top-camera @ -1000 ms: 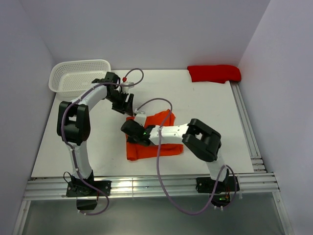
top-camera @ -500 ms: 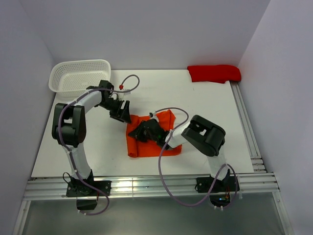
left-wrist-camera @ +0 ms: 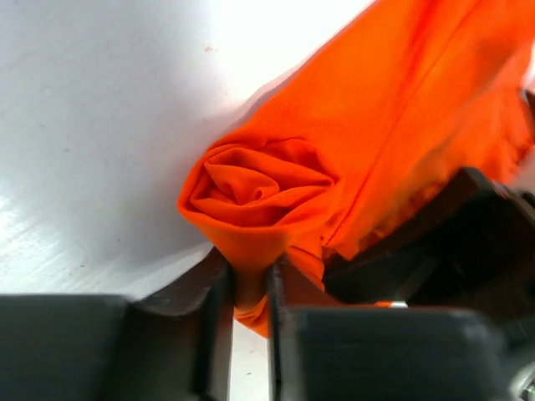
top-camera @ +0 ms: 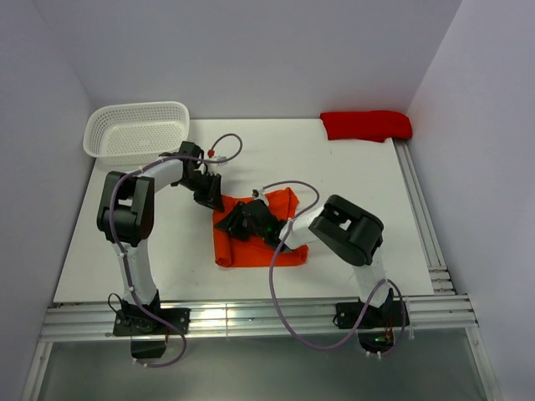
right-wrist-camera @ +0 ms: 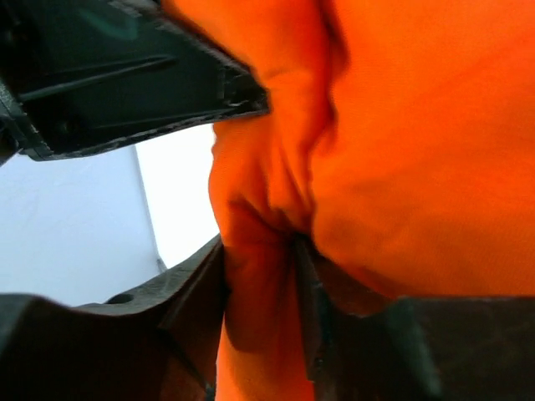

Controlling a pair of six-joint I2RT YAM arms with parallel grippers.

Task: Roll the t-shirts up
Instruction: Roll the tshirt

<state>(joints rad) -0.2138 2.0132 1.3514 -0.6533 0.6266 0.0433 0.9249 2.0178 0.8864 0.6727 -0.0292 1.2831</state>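
White table (top-camera: 351, 167) under both arms, with the orange t-shirt (top-camera: 251, 251) lying mid-table, coiled along its left side. The left gripper (top-camera: 211, 194) has its jaws pinched on the roll's far end, and the right gripper (top-camera: 238, 224) is easing open around a fold just beside it. They should turn together, I'd say, keeping the coil tight. Bare table lies rightward; the basket (top-camera: 138, 106) and the red t-shirt (top-camera: 366, 125) sit well apart in the far corners.

Two arms of white links and bulky black joints, left arm (top-camera: 125, 215), right arm (top-camera: 347, 234), looping lilac cables (top-camera: 272, 288), black bases (top-camera: 138, 322) bolted down.
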